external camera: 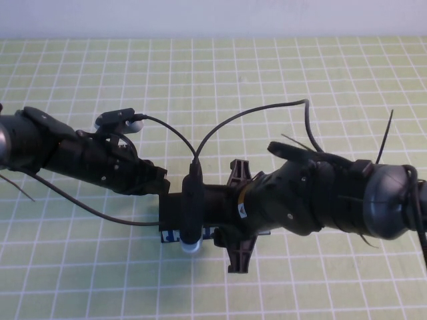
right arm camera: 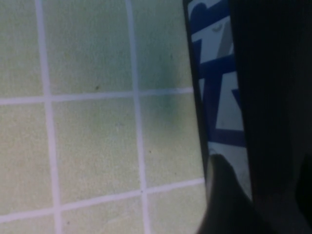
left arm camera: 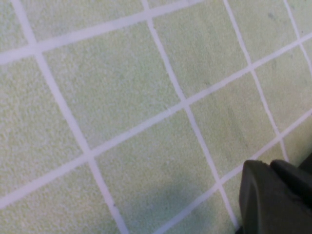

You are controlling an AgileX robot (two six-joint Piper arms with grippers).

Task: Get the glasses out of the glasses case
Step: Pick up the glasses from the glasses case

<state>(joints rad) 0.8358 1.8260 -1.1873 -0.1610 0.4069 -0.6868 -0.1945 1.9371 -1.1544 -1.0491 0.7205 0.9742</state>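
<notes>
The glasses case (external camera: 168, 235) lies at the table's middle, almost wholly hidden under both arms; only bits of its light blue front side and black top show. In the right wrist view its blue side with dark blue print (right arm camera: 219, 87) is close up, and black fills the picture beyond it. My right gripper (external camera: 235, 217) straddles the case from above, with one black finger (right arm camera: 224, 195) pressed on the blue side. My left gripper (external camera: 162, 181) sits low at the case's far left end. The glasses are hidden.
The table is covered by a green mat with a white grid (external camera: 300, 67). The right wrist camera (external camera: 192, 220) and its cable hang over the case. The left wrist view shows only mat (left arm camera: 122, 97) and a black gripper part.
</notes>
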